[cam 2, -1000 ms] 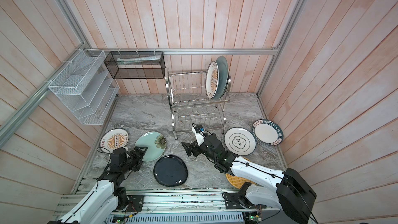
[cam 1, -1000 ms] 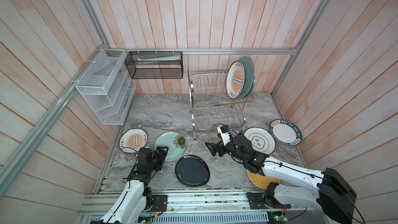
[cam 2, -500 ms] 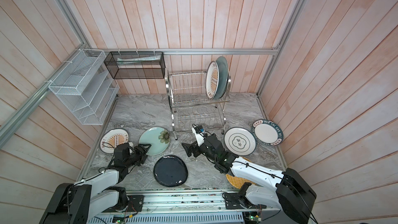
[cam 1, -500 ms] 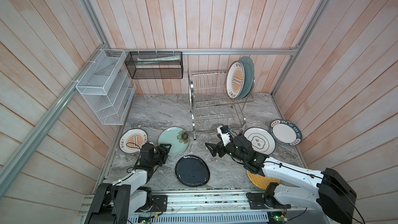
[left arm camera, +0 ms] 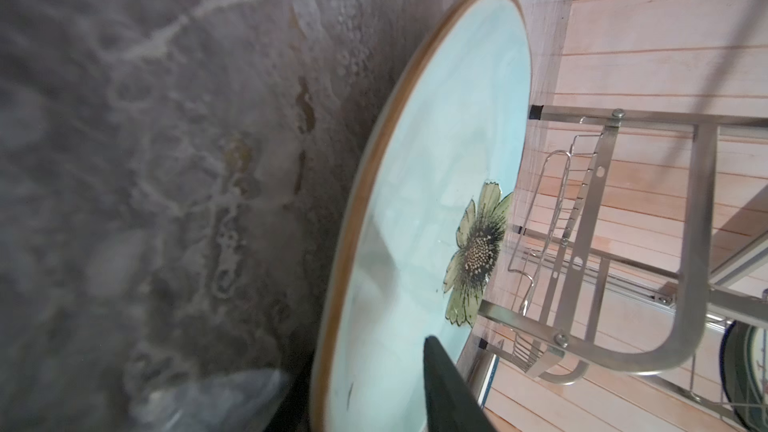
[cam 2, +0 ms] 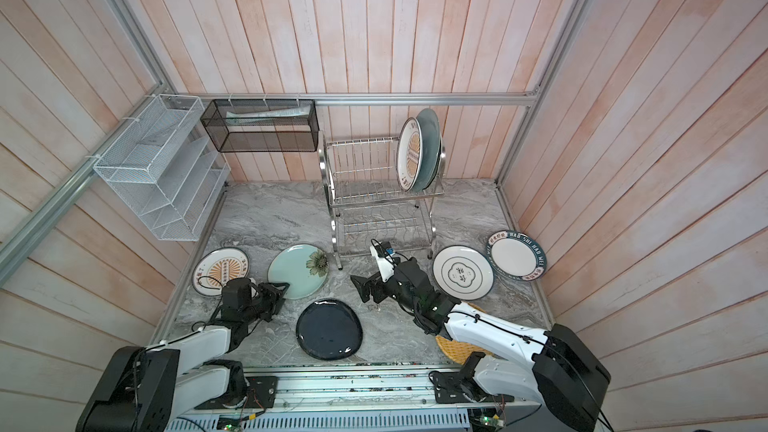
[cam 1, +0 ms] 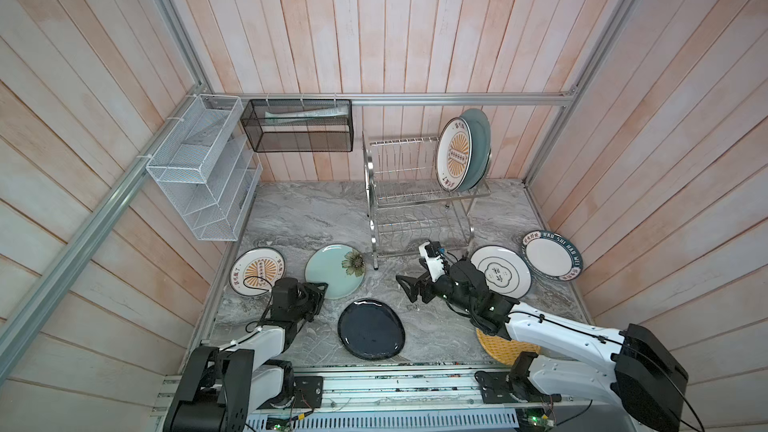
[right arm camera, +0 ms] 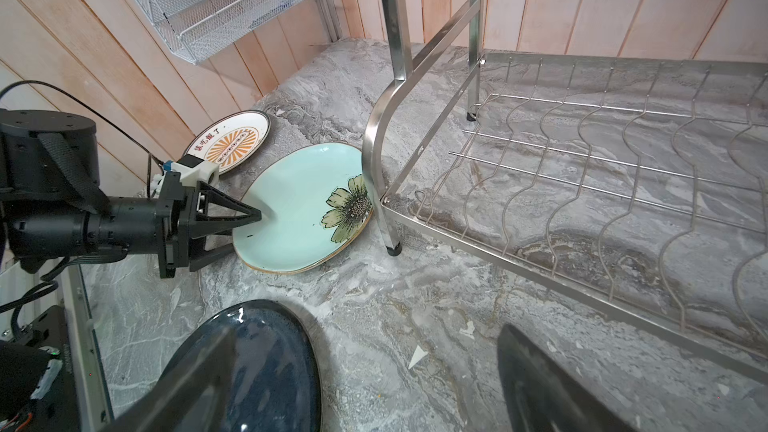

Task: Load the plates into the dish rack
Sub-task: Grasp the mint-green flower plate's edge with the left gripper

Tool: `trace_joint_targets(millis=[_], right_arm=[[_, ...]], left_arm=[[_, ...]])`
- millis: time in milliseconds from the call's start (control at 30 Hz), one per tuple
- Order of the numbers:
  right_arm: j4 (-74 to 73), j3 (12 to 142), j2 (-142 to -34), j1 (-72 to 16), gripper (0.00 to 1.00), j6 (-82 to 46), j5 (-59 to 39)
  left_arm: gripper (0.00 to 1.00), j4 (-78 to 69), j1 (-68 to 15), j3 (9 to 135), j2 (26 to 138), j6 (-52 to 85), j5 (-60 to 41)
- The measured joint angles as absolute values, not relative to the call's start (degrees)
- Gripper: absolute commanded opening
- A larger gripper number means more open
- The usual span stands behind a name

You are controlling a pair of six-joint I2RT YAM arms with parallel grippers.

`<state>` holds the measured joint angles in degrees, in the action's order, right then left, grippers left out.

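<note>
The pale green flowered plate [cam 1: 332, 268] [right arm camera: 299, 209] lies flat beside the dish rack's [cam 1: 399, 197] front leg. My left gripper [cam 1: 322, 286] [left arm camera: 357, 359] [right arm camera: 246, 231] straddles its near rim, one finger over the face and one under the edge, with the jaws narrowed and a small gap showing. My right gripper [cam 1: 409, 290] [right arm camera: 370, 332] hangs wide open and empty between the dark navy plate [cam 1: 371, 328] and the rack. An orange-sunburst plate [cam 1: 455, 155] and a grey-blue plate [cam 1: 478, 147] stand in the top tier.
Flat on the marble lie another sunburst plate [cam 1: 255, 270], two white lettered plates [cam 1: 500, 276] [cam 1: 552, 255] and a yellow woven plate [cam 1: 494, 347] partly under the right arm. A white mesh organiser [cam 1: 203, 168] and black mesh basket [cam 1: 297, 126] hang on the walls.
My left arm dropped low and reached forward. The green plate slid a little toward the rack. The left jaws narrowed around its rim. The right arm stayed still.
</note>
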<state>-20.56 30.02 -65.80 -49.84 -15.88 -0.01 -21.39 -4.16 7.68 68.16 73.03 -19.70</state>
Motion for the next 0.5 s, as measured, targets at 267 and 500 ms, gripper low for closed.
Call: trace_joint_targets(millis=[267, 500], right_arm=[[-20.38, 30.02, -66.13, -49.84, 0.98, -15.86, 0.1], [-19.88, 30.02, -66.15, -49.84, 0.98, -15.84, 0.16]], left_arm=[[0.19, -22.94, -4.16, 7.88, 70.61, 73.97, -19.4], [0.01, -27.03, -4.03, 7.62, 72.16, 75.22, -20.14]])
